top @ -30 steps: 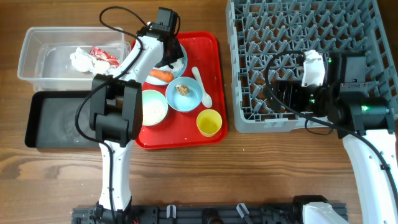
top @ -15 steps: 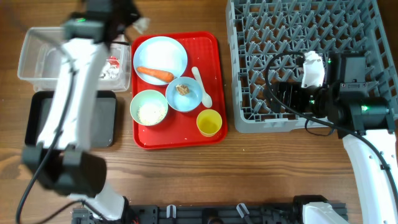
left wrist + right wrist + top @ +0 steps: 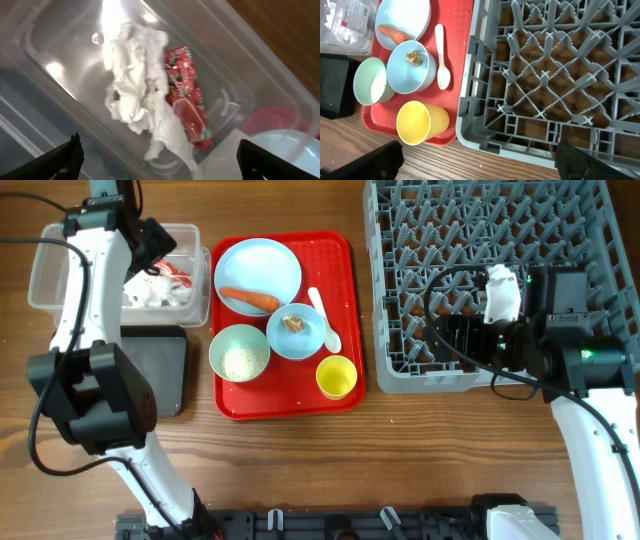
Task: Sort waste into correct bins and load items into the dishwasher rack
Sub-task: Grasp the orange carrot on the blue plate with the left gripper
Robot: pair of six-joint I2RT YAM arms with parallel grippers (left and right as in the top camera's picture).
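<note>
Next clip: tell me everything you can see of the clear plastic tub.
The clear plastic tub is a rectangular, see-through bin with rounded corners and a glossy floor catching glare. It sits upright on the wooden table, left of the red serving tray, with the black tray along its long side. Inside lie crumpled white paper and a red-and-white wrapper, touching. The left end effector hangs open above it.

Bright, even light from above; sharp overhead.
Hard white glare on the tub [image 3: 112, 15] floor, left wrist view slightly soft; only faint, short shadows on the counter [image 3: 300, 470].
</note>
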